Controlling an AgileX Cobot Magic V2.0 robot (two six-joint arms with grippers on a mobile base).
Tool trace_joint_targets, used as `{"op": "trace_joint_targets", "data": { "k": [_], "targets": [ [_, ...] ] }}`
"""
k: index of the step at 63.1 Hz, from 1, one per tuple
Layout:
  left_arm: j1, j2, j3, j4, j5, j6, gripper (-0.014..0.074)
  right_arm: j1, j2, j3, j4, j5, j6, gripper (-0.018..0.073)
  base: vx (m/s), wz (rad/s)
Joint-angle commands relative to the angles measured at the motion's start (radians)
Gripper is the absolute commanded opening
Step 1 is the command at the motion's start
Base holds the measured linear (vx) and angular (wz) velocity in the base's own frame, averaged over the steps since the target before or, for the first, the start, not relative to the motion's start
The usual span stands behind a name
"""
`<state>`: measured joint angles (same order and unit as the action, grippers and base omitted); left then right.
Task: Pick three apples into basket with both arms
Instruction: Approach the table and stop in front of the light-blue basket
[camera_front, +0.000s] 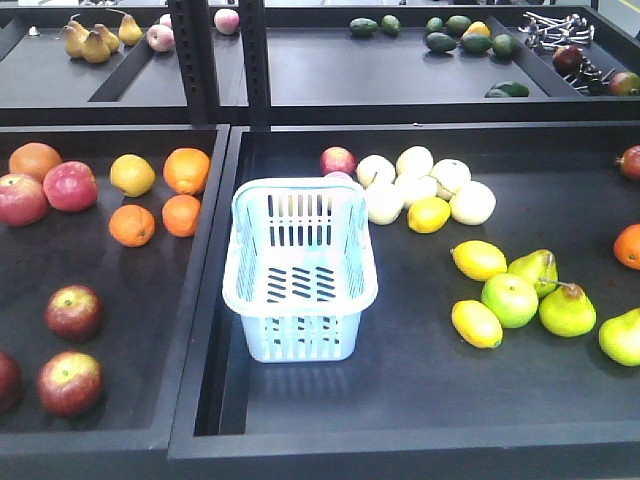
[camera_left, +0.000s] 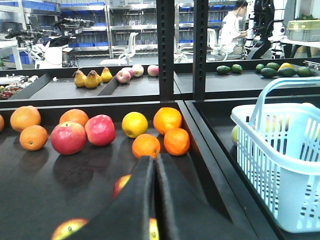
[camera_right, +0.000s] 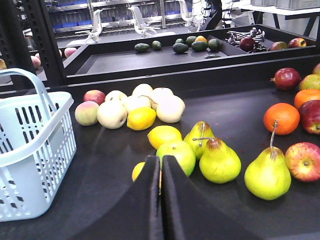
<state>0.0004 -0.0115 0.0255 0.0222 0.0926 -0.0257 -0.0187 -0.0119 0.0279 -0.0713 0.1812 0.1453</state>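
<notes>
Black fingers of the left gripper (camera_left: 152, 164) are seen pressed together at the tips, w/ nothing held btwn them. Just ahead of it and lower, a dark red apple (camera_left: 121, 185) is half hidden behind the left finger, i.e. slightly left of the finger line. A second apple (camera_left: 67, 229) is cut off by the bottom edge, further left. Beyond them, oranges (camera_left: 146, 146) and brighter pink-red apples (camera_left: 68, 138) are laid out; these are not wanted.

In the front view all three dark apples (camera_front: 73, 312) are found at the near-left corner of the left tray (camera_front: 115, 270). They are well apart from the basket (camera_front: 300, 345), which stands in the right tray (camera_front: 420, 390) just past the dividing wall (camera_front: 205, 300) and is empty as far as can be seen. So the targets lie ahead-left of the left gripper, and the basket lies to its right.

The right gripper (camera_right: 161, 164) is likewise closed on nothing. Pears (camera_right: 220, 161) and lemons (camera_right: 164, 136) are faced by it, the basket sits to its left, and none of the three dark apples is shown in its view.

The left gripper is judged much the nearer, and it must be opened before any descent. The apples being round, no approach axis is favoured. For the right gripper, a long reach across basket and wall would prob. be needed.
</notes>
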Motion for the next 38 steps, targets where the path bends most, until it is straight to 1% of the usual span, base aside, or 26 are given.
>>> {"op": "trace_joint_targets", "data": {
  "k": [1, 38],
  "targets": [
    [-0.002, -0.016, 0.006, -0.001, -0.078, -0.009, -0.0006, -0.005, -0.013, 0.014, -0.011, -0.077, -0.004, -0.0009, 0.1, -0.03],
    [-0.002, -0.016, 0.006, -0.001, -0.078, -0.009, -0.0006, -0.005, -0.013, 0.014, -0.011, -0.077, -0.004, -0.0009, 0.08, 0.0]
  ]
}}
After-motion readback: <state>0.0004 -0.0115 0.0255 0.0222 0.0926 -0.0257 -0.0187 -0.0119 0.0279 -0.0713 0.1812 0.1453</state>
